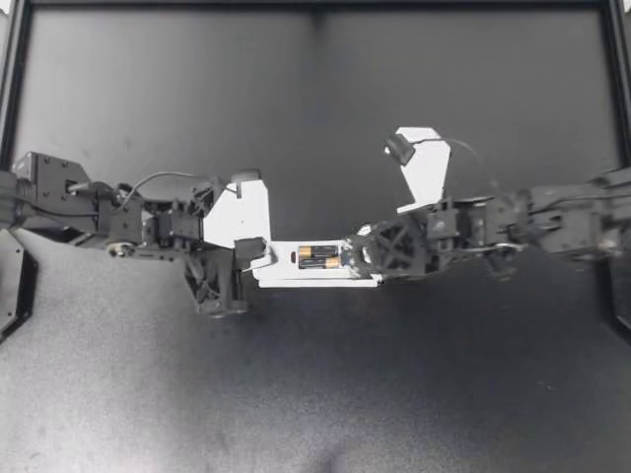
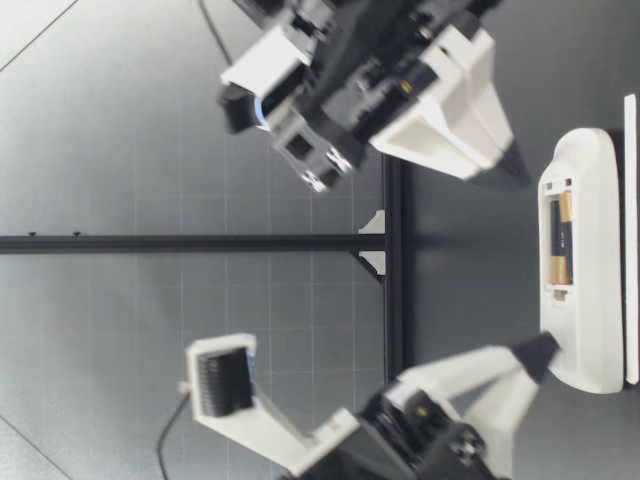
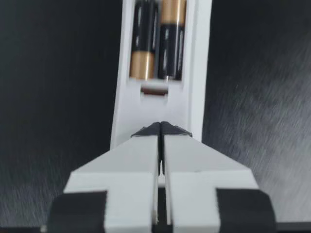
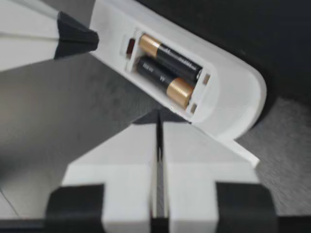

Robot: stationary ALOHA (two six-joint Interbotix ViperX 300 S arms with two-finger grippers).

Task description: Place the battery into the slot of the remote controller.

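The remote (image 1: 296,268) lies flat in the middle of the dark table (image 1: 315,394), with its back side up and its slot open. Two batteries (image 1: 317,257) are lying side by side inside the slot, and both look pushed all the way down, with one gold end pointing each way. So I think the main job is done, because I see no battery waiting on the table or held by an arm. My left gripper (image 1: 264,260) has its two fingers pressed tight together and holds nothing. Its tip is moving just above one end of the remote (image 3: 197,92), just past the batteries (image 3: 158,43). My right gripper (image 1: 347,258) is closed tight too, and it is also empty. Its tip is right by the other end of the slot, close to the batteries (image 4: 167,68), but I cannot tell if it is touching them. A thin white strip (image 4: 243,150) pokes out from under the remote (image 4: 233,92), and I cannot tell what it is. What is left, I think, is only to lift both arms away without bumping the remote.
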